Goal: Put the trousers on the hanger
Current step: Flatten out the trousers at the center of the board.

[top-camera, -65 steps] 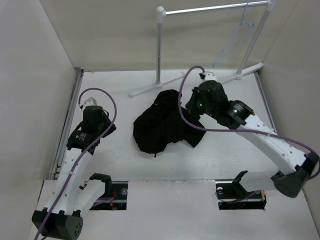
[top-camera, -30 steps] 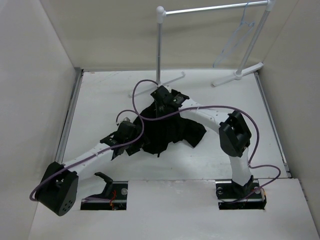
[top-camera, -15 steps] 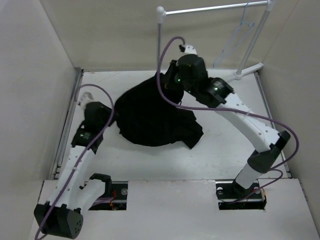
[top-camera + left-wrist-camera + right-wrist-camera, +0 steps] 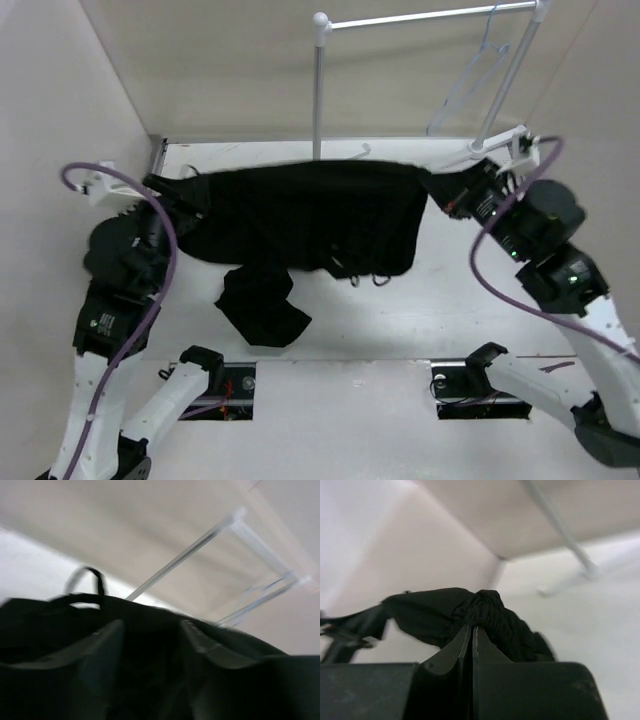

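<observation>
The black trousers (image 4: 310,215) hang stretched in a wide band above the table between my two grippers. My left gripper (image 4: 168,192) holds their left end; in the left wrist view dark cloth (image 4: 150,670) fills the gap between its fingers (image 4: 107,632). My right gripper (image 4: 440,192) is shut on the bunched right end (image 4: 485,610), jaws pressed together. One leg (image 4: 262,305) droops down onto the table. The pale hanger (image 4: 470,80) hangs from the rack bar at the back right, above and behind the right gripper.
The white garment rack has a post (image 4: 318,90) just behind the middle of the trousers, a top bar (image 4: 420,17) and feet on the table (image 4: 495,140). Beige walls close in on the left, back and right. Two cut-outs (image 4: 215,385) lie at the near edge.
Both grippers have risen high, the right one also moving a little to the right. The trousers have gone from a lifted heap to a wide stretched band.
</observation>
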You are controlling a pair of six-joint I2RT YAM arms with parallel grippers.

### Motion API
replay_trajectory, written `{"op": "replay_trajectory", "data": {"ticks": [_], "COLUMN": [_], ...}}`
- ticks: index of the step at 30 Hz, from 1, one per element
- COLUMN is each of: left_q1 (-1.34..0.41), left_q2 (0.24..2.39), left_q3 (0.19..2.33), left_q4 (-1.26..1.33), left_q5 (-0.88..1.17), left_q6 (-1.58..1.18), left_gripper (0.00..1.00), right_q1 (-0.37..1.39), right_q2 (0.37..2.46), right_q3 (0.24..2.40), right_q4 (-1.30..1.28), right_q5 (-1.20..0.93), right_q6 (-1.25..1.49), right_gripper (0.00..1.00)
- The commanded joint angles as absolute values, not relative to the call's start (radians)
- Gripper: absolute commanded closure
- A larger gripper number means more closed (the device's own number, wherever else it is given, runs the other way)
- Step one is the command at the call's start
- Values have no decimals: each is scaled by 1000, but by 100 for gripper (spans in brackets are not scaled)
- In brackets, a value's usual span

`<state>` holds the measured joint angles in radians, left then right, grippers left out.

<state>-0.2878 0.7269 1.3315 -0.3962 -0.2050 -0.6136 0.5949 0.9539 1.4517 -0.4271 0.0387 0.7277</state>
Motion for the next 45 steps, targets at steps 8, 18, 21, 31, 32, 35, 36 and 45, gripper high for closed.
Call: {"op": "replay_trajectory", "data": {"ticks": [8, 18, 21, 31, 32, 35, 36, 45], "left_q1": [-352, -40, 91, 269, 272, 271, 269, 294], "left_q2": [773, 761, 830, 1175, 1189, 1224, 1245, 1238], "left_q3": [890, 733, 701, 703, 696, 673, 673, 716], "left_q4": [-621, -668, -530, -276, -278, -250, -244, -267], "left_q5": [-440, -397, -321, -167, -160, -167, -167, -195], "left_q6": [-637, -744, -770, -873, -897, -922, -923, -957], "left_gripper": [40, 29, 29, 32, 33, 36, 40, 92], "right_q1": [170, 111, 87, 41, 47, 51, 51, 54], "right_q2": [824, 753, 718, 678, 678, 664, 663, 661], "right_q3": [707, 689, 684, 657, 655, 644, 640, 643], "right_q4": [-416, -460, -500, -526, -525, -523, -523, -523], "right_q5": [-11, 101, 138, 45, 41, 29, 20, 0], "right_q6": [954, 899, 867, 821, 816, 810, 810, 807], "right_gripper": [98, 97, 97, 97, 97, 97, 97, 97]}}
